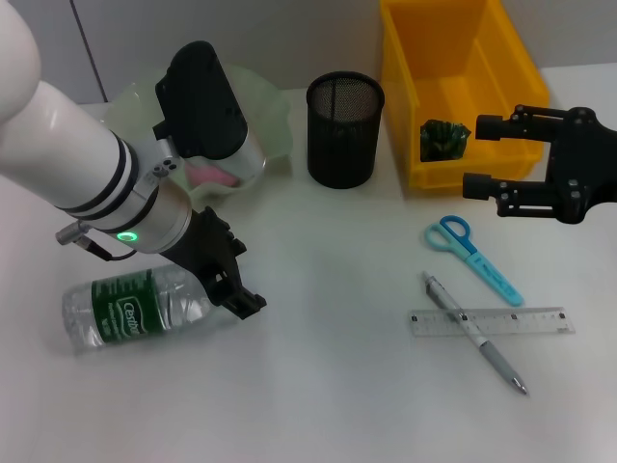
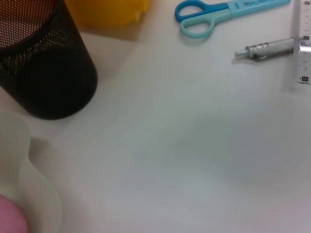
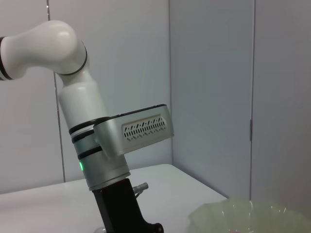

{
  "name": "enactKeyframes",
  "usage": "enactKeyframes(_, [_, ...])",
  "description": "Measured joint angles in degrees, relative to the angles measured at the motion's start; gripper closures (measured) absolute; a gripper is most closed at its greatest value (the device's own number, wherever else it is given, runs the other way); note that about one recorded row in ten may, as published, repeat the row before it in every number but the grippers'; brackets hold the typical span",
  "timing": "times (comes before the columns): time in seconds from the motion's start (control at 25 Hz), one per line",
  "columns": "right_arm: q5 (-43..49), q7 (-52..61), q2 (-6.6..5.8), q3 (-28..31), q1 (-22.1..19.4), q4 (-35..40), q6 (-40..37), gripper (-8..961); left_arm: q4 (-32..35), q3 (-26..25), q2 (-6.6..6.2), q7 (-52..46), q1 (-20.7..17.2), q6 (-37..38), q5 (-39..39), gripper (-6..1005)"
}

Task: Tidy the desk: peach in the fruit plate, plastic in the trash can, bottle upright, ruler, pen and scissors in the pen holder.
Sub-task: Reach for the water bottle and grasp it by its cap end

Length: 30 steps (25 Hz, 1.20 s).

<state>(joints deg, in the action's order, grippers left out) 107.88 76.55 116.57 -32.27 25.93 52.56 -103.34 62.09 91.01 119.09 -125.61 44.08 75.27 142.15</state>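
Left gripper [image 1: 234, 285] sits low at the cap end of the bottle [image 1: 130, 310] lying on its side on the desk [image 1: 328, 386]; it's open, not clamped on the bottle. Right gripper [image 1: 494, 157] hangs spread open, empty, by the trash can [image 1: 453, 77], scissors [image 1: 472, 246] nearer.

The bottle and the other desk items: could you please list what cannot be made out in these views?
- Bottle: cap end hidden behind the left gripper, head view.
- Peach: mostly covered by the left arm, head view; cut off at the left wrist view's corner.
- Ruler: cut by the frame edge, left wrist view.
- Dark item in the trash can: too small to identify.
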Motion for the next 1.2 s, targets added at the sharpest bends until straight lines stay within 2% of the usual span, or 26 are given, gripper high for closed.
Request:
enactKeyframes(0.44, [1.28,0.00,0.06,-0.68,0.53,-0.19,0.79,212,-0.39,2.27,0.08,-1.50,0.95,-2.00,0.03,225])
enactKeyframes(1.2, [1.45,0.00,-0.02,-0.68,0.50,-0.21,0.77,213,-2.76,2.21,0.09,-2.27,1.57,-3.04,1.99,229])
